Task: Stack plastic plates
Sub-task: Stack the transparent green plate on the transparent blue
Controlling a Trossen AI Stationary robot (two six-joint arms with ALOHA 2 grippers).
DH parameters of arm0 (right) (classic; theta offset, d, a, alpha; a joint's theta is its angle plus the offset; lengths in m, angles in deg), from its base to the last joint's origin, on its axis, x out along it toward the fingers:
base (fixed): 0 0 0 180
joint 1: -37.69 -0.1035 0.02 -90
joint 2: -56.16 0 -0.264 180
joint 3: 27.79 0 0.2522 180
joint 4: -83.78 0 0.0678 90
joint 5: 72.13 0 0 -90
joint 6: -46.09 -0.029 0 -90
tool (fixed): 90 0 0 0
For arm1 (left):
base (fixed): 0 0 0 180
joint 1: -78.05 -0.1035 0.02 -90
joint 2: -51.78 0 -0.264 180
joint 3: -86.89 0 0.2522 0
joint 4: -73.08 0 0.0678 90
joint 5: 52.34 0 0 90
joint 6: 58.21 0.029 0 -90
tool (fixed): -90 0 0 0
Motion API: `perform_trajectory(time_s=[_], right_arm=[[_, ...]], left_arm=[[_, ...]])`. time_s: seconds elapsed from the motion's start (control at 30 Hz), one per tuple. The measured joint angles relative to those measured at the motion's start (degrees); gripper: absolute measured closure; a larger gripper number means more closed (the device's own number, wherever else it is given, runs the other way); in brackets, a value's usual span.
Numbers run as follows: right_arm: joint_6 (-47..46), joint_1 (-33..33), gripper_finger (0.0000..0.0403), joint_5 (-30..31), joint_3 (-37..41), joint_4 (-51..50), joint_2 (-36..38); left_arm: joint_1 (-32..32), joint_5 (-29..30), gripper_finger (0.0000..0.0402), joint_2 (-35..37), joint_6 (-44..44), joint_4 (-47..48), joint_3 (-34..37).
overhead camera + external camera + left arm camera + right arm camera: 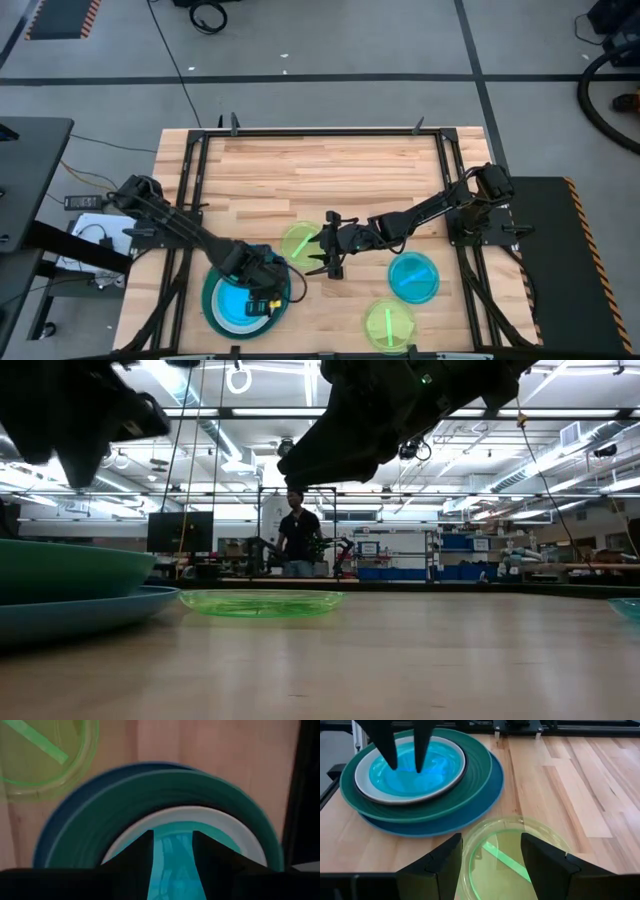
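Wooden table (330,170) scene: left gripper (262,290) hangs part-open and empty over the stack (222,300), right gripper (490,857) half open over a lime-green plate (515,855), so grabbing its rim looks next.

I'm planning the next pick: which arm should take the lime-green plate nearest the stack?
Right. The right gripper hangs open directly over that lime-green plate, its fingers well above it. The left gripper is over the stack, above the cyan plate.
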Motion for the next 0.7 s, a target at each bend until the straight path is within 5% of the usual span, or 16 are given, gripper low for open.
perform_trajectory(time_s=[0.3,0.7], right_arm=[[-1.44,-0.17,0.0191,1.17,0.0,-2.52,0.01],[-4.93,-3.35,0.0195,13.26,-0.02,-11.76,1.75]], left_arm=[[-5.14,-1.88,0.026,-2.9,7.46,-2.33,0.0],[-11.0,0.01,0.026,-6.48,18.01,-8.63,-0.07]])
